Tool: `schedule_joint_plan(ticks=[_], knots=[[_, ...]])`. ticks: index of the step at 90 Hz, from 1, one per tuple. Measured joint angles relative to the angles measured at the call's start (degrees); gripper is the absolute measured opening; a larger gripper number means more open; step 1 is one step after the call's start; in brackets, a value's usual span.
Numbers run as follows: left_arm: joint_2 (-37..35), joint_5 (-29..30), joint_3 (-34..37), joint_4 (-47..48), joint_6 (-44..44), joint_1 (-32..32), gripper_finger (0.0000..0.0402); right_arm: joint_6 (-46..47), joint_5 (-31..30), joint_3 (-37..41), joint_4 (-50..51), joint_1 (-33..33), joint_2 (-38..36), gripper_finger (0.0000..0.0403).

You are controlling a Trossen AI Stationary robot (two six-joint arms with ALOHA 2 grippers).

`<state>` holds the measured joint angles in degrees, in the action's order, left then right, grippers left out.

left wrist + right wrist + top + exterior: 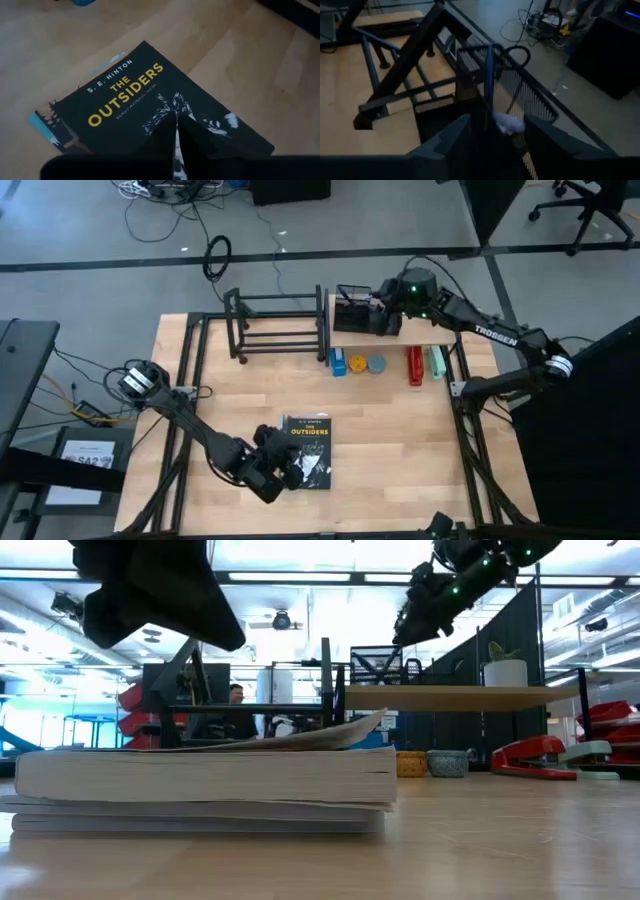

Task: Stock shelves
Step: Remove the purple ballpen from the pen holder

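Note:
A black paperback, "The Outsiders" (308, 442) (125, 95), lies flat near the table's front edge on top of another thin book (200, 818). Its front cover curls up slightly (340, 730). My left gripper (287, 470) (176, 135) hangs shut just above the paperback's near end, clear of it in the low view. The wooden plank shelf (420, 333) (450, 695) stands at the far right, with the black tube rack (280, 325) to its left. My right gripper (383, 318) (497, 135) is open at a black mesh organizer (352, 310) (520, 95) on the plank. My right gripper's fingers (455, 137) stand on either side of the mesh organizer's right end, coming slanting down from the table's right. I cannot tell whether they touch it. The organizer rests upright on the plank.
Under the plank lie a blue item (339, 363), an orange tub (358, 364), a grey tub (376, 364), a red stapler (415, 366) and a teal stapler (436, 362). A white pot with a plant (505, 670) shows beyond the plank. Bare tabletop lies between the book and the shelves.

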<state>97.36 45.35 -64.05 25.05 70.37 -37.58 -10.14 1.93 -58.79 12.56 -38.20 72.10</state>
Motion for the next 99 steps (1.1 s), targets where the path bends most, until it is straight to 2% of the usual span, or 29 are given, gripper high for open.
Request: schedule_joint_plan(ticks=[31, 53, 80, 89, 99], knots=[[0.0, 0.07, 0.0, -0.05, -0.07, 0.02, 0.0, 0.48, 0.58, 0.45, -3.09, -0.02, 0.0, 0.0007], [0.0, 0.08, 0.0, -0.09, -0.07, 0.02, 0.0, 1.18, 0.64, 0.45, -4.29, 0.0, -1.08, 0.0001], [0.0, 0.08, 0.0, -0.12, -0.08, 0.02, 0.0, 2.42, 0.55, 0.35, -6.48, -0.06, -8.16, 0.0], [0.0, 0.07, 0.0, -0.11, -0.09, 0.02, 0.0, 2.4, 0.24, -1.93, -4.77, 0.84, -11.93, 0.0], [0.0, 0.23, 0.0, -0.06, -0.09, 0.07, 0.0, 1.53, -0.89, -7.41, -0.14, 4.81, -15.75, 0.0]])
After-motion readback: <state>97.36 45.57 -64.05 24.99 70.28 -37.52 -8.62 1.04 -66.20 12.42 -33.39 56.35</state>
